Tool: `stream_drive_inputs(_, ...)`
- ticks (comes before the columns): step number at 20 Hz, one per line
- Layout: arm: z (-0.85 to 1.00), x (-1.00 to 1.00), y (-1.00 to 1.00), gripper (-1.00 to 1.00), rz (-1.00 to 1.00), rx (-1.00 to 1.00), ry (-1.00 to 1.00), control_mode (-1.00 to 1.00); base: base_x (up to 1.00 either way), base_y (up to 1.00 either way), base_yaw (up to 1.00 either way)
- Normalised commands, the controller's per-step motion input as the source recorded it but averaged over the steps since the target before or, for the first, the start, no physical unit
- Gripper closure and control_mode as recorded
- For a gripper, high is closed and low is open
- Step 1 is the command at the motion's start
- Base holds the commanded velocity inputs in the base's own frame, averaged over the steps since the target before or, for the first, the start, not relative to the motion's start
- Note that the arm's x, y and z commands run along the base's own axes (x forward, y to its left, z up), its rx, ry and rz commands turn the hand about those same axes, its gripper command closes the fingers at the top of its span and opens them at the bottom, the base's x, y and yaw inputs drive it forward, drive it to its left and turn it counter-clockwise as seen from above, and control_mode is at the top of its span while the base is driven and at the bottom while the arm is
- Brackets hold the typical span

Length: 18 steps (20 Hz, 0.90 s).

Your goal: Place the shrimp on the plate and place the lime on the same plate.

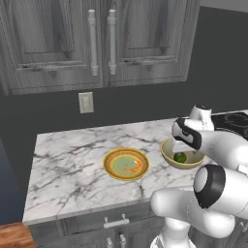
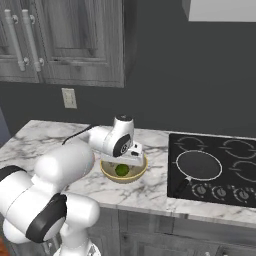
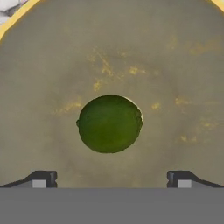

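The plate (image 1: 112,160), with orange-yellow bands around a pale green centre, lies on the marble counter, and the orange shrimp (image 1: 133,168) rests inside it toward its right. To its right stands a tan-yellow bowl (image 1: 167,153) (image 2: 140,170) (image 3: 52,57) holding the dark green lime (image 1: 180,157) (image 2: 121,170) (image 3: 110,123). My gripper (image 3: 111,178) hangs open directly over the bowl, its fingertips (image 3: 43,179) spread wide on either side of the lime and a short way above it. Nothing is held.
A black cooktop (image 2: 215,167) with a round dark pan (image 2: 199,165) lies right of the bowl. Grey cabinets (image 1: 97,38) hang above the counter, and an outlet (image 1: 85,102) is on the dark wall. Bare marble (image 1: 63,164) stretches left of the plate.
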Motion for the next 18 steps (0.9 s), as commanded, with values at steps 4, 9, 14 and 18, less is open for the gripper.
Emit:
stream_drive_inputs(4,-0.23,0.00,0.00,-1.00,0.00,0.00,0.00,-1.00,0.00,0.00,0.00)
stream_drive_inputs(9,-0.10,0.03,0.00,-1.00,0.00,0.00,0.00,-1.00,0.00,0.00,0.00)
stream_drive_inputs(14,0.00,0.08,0.00,-1.00,0.00,0.00,0.00,-1.00,0.00,0.00,0.00)
stream_drive_inputs(18,0.00,0.18,0.02,-1.00,0.00,0.00,0.00,-1.00,0.00,0.00,0.00)
